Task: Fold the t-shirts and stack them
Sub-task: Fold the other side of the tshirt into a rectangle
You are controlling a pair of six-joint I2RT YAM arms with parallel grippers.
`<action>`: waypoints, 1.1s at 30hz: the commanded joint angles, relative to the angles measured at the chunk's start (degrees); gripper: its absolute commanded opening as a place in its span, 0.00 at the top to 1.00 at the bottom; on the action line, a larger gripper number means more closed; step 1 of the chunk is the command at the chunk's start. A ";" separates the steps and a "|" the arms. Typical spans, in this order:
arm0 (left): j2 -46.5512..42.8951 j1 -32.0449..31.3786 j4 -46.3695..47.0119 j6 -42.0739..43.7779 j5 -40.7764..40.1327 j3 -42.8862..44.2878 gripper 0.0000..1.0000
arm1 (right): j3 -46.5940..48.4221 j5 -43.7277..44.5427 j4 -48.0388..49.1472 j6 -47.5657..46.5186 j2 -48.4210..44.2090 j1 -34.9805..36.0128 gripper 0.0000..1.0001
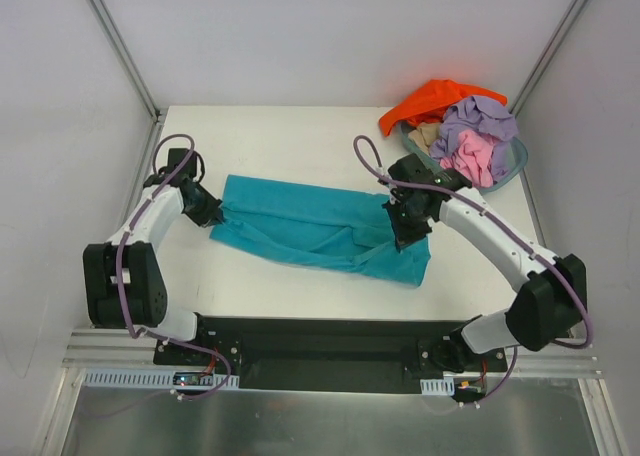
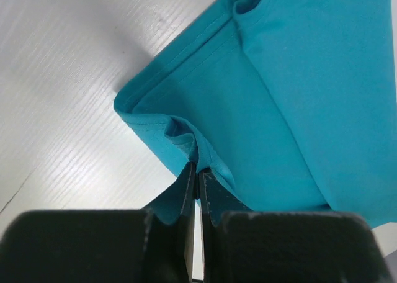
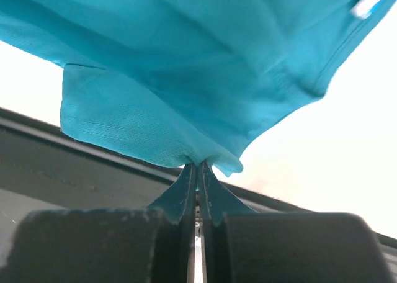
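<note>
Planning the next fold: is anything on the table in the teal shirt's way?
Nothing visible. The left gripper and right gripper pinch the teal shirt at its ends, and nothing else lies on the table near it. The basin with the other shirts sits apart at the far right corner.

T-shirt (image 1: pixel 300 221) on table (image 1: pixel 300 146) between left pincer (image 1: pixel 215 216) and right pincer (image 1: pixel 408 241), basin (image 1: pixel 518 164) far right corner

Robot lab test cell.
White table (image 1: pixel 290 146), plain white panels (image 1: pixel 330 36) beyond the arms (image 1: pixel 150 216); alu rail (image 1: pixel 110 351) + black plate (image 1: pixel 330 341) at their bases.
</note>
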 commanded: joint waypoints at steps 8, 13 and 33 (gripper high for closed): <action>12.13 -0.42 -0.19 0.98 0.30 11.75 1.00 | 15.35 5.36 1.45 -4.36 14.19 -7.56 0.99; 15.38 -0.33 -0.19 0.45 -2.78 13.77 1.00 | 19.57 6.94 1.09 -5.51 19.48 -9.24 0.99; 14.86 -3.74 0.33 3.26 1.25 18.97 0.01 | 23.29 15.56 0.73 0.29 25.74 -11.09 0.16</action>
